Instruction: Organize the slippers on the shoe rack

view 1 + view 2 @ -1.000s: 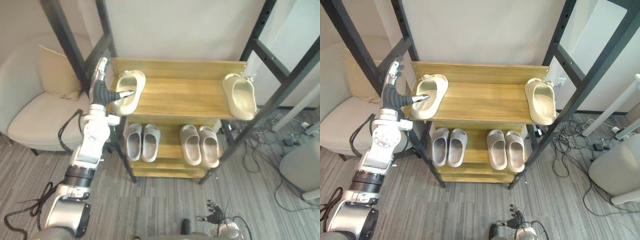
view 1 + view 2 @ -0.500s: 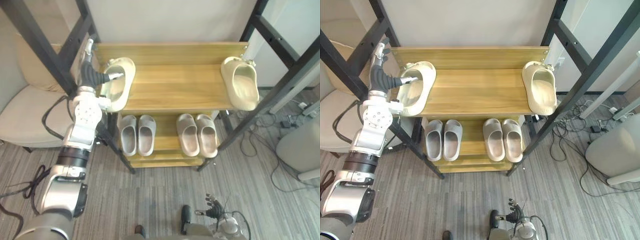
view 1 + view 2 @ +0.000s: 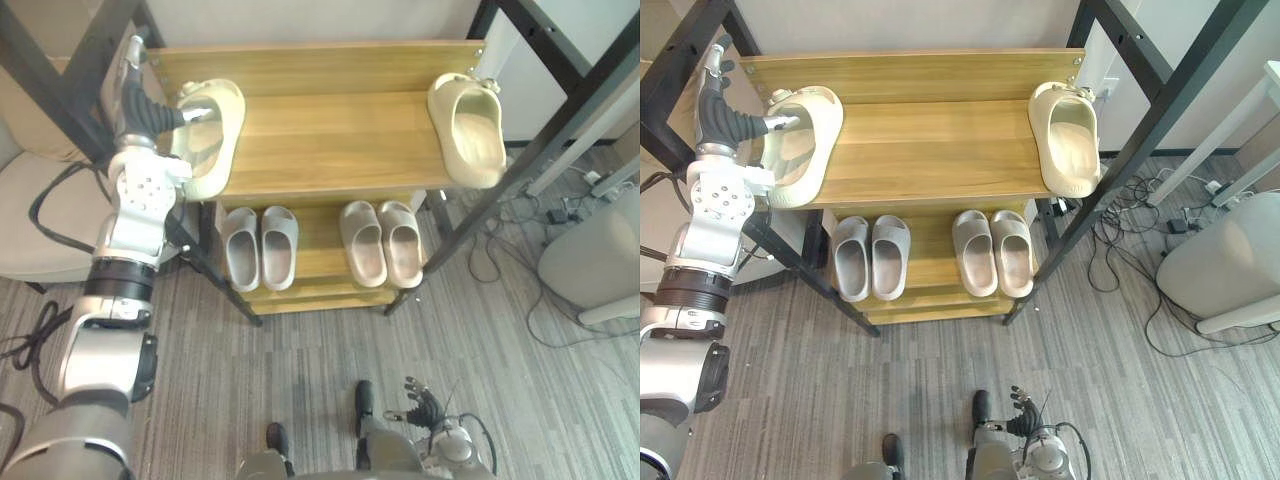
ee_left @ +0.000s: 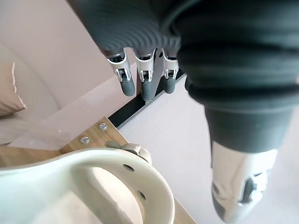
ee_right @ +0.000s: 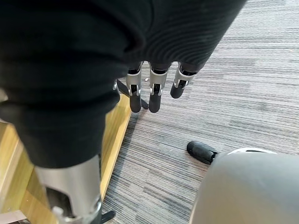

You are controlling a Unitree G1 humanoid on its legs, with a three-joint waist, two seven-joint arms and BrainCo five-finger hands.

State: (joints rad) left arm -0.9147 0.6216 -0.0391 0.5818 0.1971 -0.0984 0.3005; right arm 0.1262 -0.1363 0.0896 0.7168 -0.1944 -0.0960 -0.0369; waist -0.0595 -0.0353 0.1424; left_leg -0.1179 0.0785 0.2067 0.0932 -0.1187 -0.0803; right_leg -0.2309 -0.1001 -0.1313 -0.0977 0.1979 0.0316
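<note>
The left arm reaches up along the left post of the shoe rack [image 3: 930,140], forearm nearly vertical in the head views. The left hand [image 3: 722,118] is at the left end of the top shelf. Its fingers [image 4: 124,77] are straight and point up past the shelf's back corner. Its thumb [image 3: 775,122] is spread well away from them and sticks out sideways over the foot opening of the left cream slipper [image 3: 800,145]. Nothing is clasped, and whether the thumb actually touches the strap cannot be told.

That slipper lies lengthwise at the very left edge of the top shelf, its outer side hanging slightly over the edge. The right cream slipper [image 3: 1065,135] lies at the opposite end of the same shelf, well apart from the first, with bare wood between them.

On the lower shelf a grey pair [image 3: 888,252] sits side by side on the left and a beige pair [image 3: 975,252] side by side on the right, near each other.

The right hand [image 3: 425,410] hangs low by the robot's side above the grey carpeted floor [image 3: 890,380], its fingers [image 5: 153,88] straight and relaxed, holding nothing (its wrist view looks down at the carpet and the rack's bottom edge).
</note>
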